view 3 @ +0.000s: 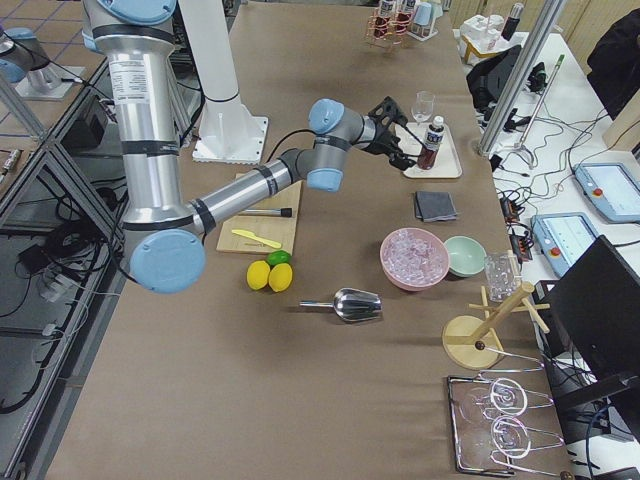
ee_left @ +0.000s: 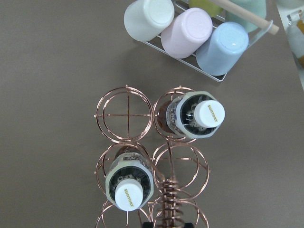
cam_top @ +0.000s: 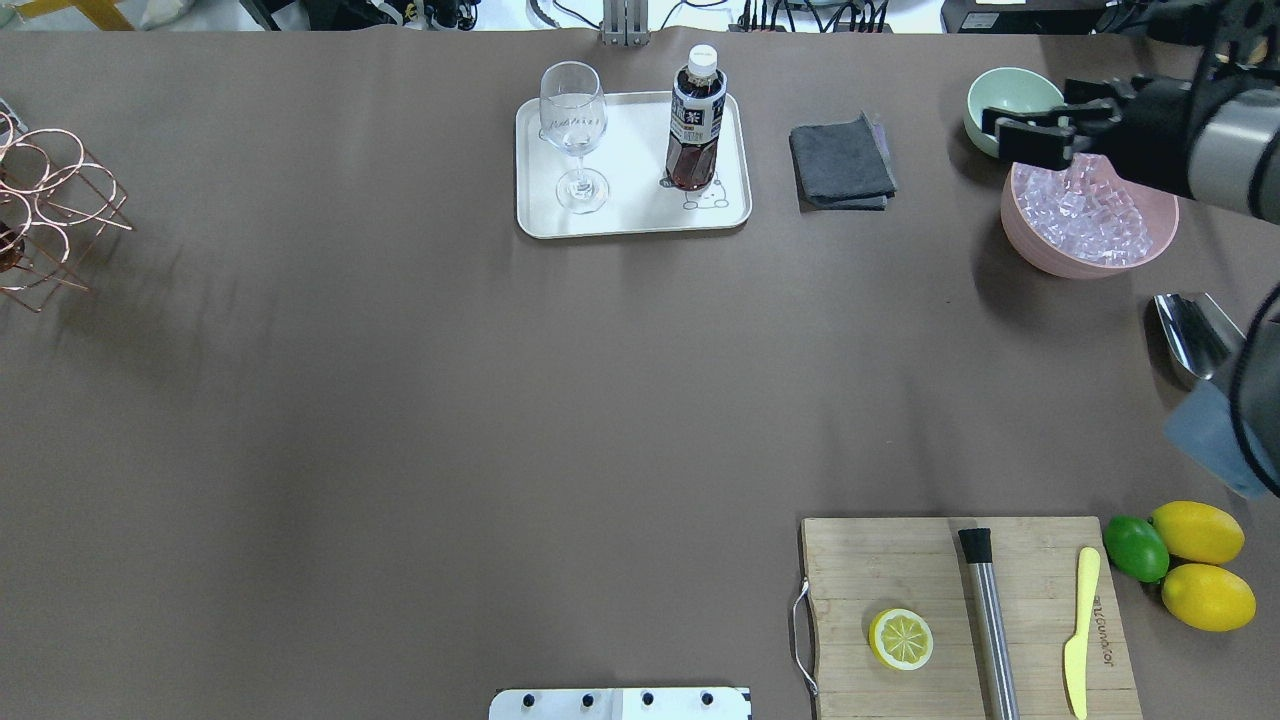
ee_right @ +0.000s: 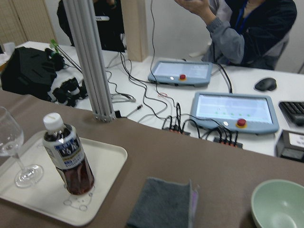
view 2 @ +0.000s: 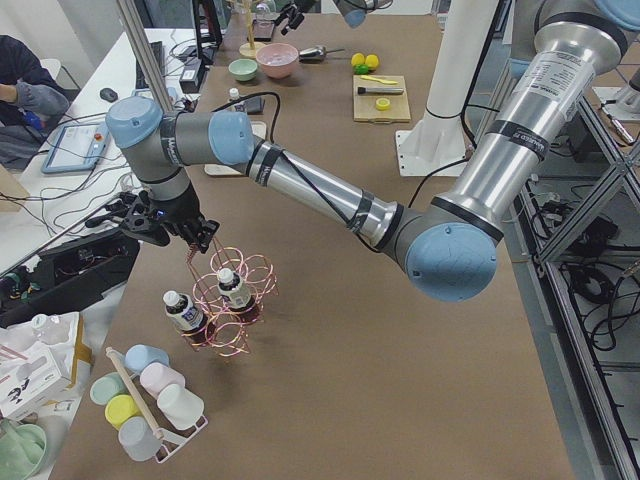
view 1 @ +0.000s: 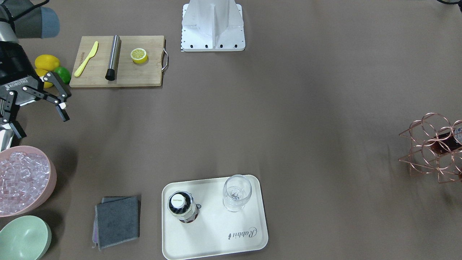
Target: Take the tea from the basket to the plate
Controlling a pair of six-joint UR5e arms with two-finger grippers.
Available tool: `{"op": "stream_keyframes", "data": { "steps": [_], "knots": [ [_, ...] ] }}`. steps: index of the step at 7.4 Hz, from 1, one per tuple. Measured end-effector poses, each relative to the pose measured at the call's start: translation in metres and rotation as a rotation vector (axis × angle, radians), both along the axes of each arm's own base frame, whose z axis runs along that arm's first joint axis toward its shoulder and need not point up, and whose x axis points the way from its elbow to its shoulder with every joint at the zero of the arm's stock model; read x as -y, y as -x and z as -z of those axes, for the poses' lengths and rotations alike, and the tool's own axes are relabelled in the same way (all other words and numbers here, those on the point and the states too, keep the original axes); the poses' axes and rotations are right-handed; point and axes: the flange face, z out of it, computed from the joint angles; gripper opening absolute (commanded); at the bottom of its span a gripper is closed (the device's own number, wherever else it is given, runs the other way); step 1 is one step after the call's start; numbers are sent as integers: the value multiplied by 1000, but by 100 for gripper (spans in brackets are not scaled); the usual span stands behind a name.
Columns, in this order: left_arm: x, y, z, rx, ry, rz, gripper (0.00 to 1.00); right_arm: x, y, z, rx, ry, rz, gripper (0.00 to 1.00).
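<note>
Tea (view 1: 183,206) upright on plate (view 1: 213,225); right gripper (view 1: 41,123) spread wide, empty; left gripper (view 2: 158,224) (above basket (view 2: 258,270)): grips its handle.

Coiled handle (ee_left: 169,202) just beside lower tea (ee_left: 128,186)

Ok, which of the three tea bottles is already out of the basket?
The tea bottle standing upright on the cream plate, beside the wine glass. The other two sit in rings of the copper basket.

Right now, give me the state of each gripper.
Left gripper: closed on the copper basket's handle; it hangs over the basket.
Right gripper: open, holding nothing.
</note>
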Motion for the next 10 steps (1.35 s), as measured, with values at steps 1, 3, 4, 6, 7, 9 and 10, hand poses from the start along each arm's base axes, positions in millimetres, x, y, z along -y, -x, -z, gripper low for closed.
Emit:
{"op": "stream_keyframes", "data": {
  "steps": [1, 3, 4, 6, 7, 9, 10],
  "knots": [
    [3, -1, -5, 1, 58, 66, 0, -22, -32, -30, -2, 84, 39, 100],
    [9, -1, -16, 4, 178, 204, 0, -37, -87, -75, -15, 307, 114, 100],
    [13, -2, -23, 6, 202, 237, 0, -32, -118, -94, -17, 475, 132, 100],
    [23, -16, -30, 54, 131, 229, 0, -27, -171, -138, -107, 703, 160, 100],
    [27, -27, -31, 74, 99, 216, 0, -30, -198, -159, -167, 771, 184, 100],
    [30, -45, -32, 85, 66, 191, 0, -47, -247, -198, -219, 855, 262, 100],
    [30, -50, -32, 86, 60, 185, 0, -53, -261, -224, -200, 884, 305, 100]
  ]
}}
